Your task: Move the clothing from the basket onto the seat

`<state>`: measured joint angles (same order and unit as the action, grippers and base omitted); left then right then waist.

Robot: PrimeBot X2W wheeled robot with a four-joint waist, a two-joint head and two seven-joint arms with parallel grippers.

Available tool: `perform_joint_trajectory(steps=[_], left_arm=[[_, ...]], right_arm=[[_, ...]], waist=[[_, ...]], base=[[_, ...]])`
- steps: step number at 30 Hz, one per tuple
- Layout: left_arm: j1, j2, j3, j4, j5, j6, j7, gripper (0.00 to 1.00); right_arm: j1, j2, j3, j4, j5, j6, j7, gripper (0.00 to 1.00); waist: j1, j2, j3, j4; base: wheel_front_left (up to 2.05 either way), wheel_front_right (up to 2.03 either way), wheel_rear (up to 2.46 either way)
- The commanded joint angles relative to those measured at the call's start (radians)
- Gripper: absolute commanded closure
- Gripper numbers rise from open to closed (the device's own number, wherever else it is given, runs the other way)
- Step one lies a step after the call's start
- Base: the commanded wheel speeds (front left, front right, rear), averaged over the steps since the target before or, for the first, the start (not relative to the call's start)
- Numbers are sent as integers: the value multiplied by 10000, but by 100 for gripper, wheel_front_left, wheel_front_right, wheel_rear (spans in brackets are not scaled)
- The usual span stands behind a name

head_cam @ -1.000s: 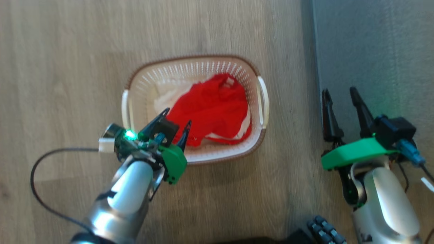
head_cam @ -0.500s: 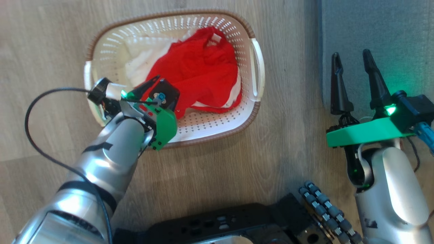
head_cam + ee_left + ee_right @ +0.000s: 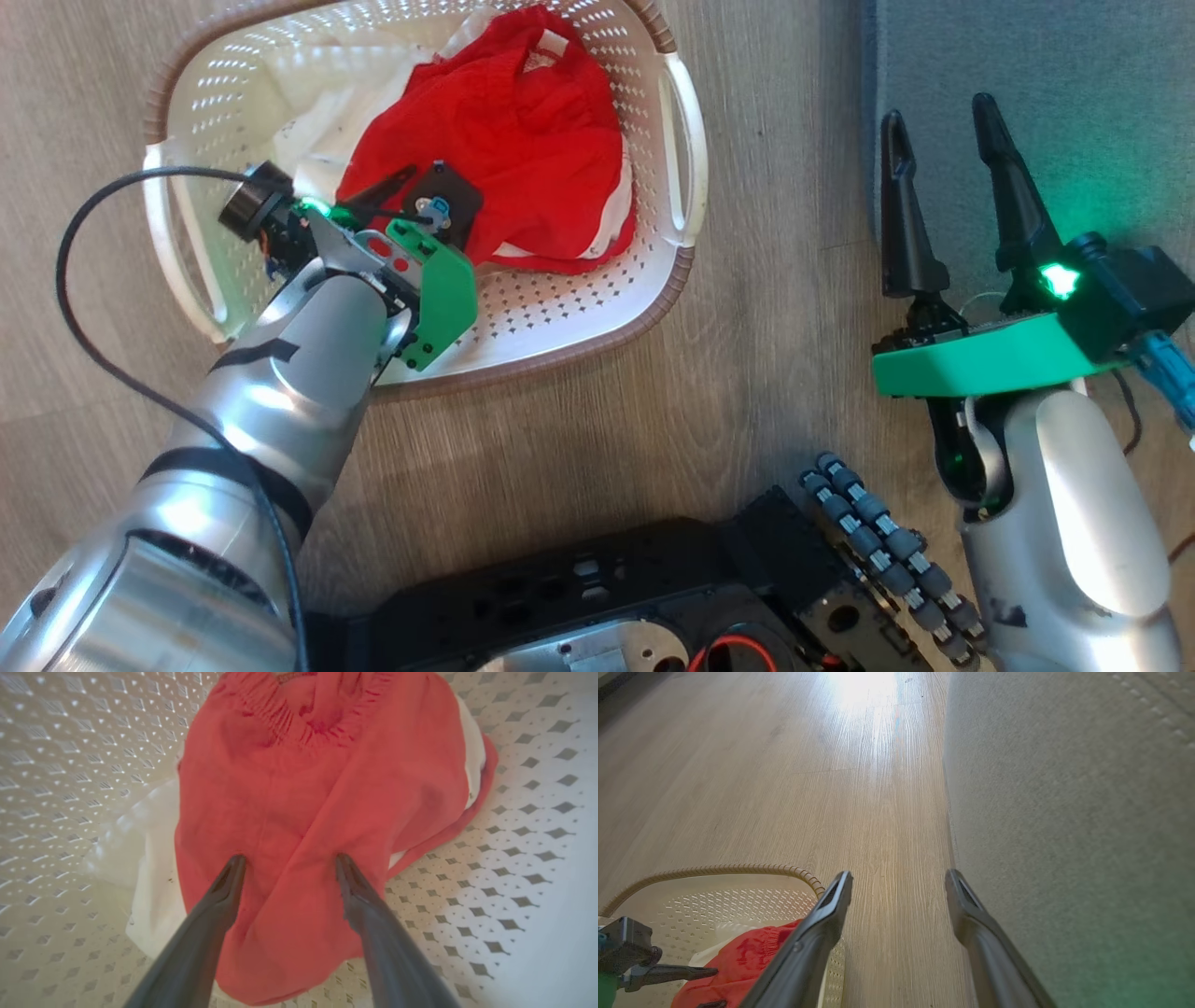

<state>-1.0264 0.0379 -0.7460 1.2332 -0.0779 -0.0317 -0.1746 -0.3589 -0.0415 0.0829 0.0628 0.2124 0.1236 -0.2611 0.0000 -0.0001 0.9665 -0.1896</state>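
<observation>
The cream basket (image 3: 677, 271) with a brown rim stands on the wooden floor, upper left in the head view. Inside lies the red clothing (image 3: 523, 149), a crumpled heap with white trim at its right edge and white fabric beside it on the left. My left gripper (image 3: 425, 182) reaches down into the basket. In the left wrist view my left gripper (image 3: 289, 858) is open, both tips just above the red clothing (image 3: 299, 788). My right gripper (image 3: 938, 117) stands open and holds nothing, at the left edge of the grey seat (image 3: 1074, 84).
The robot's black base (image 3: 607, 597) lies along the bottom of the head view. A black cable (image 3: 70, 317) loops off the left arm over the floor. The right wrist view shows bare floor (image 3: 831, 788) between the basket rim (image 3: 714, 870) and the seat (image 3: 1064, 812).
The head camera has tilted, so the basket sits higher in the picture. My left gripper has gone from the basket's near rim down to just above the red clothing. The right gripper stays open.
</observation>
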Motion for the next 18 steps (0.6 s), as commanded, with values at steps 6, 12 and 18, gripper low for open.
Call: perform_joint_trajectory(steps=[6, 12, 18], left_arm=[[139, 124, -227, -18, -647, 399, 681, 0], [153, 124, -415, -161, -1299, 377, 1034, 67], [73, 124, -837, -281, -1819, 290, 889, 100]], right_arm=[[635, -87, 248, -383, 40, 71, -7, 0], [785, -87, 242, -642, -10, 71, -7, 0], [776, -87, 217, -676, -51, 71, -7, 0]], waist=[[0, 1, 93, -104], [0, 1, 142, -87], [0, 1, 173, -10]], base=[[0, 0, 0], [0, 0, 0], [0, 0, 0]])
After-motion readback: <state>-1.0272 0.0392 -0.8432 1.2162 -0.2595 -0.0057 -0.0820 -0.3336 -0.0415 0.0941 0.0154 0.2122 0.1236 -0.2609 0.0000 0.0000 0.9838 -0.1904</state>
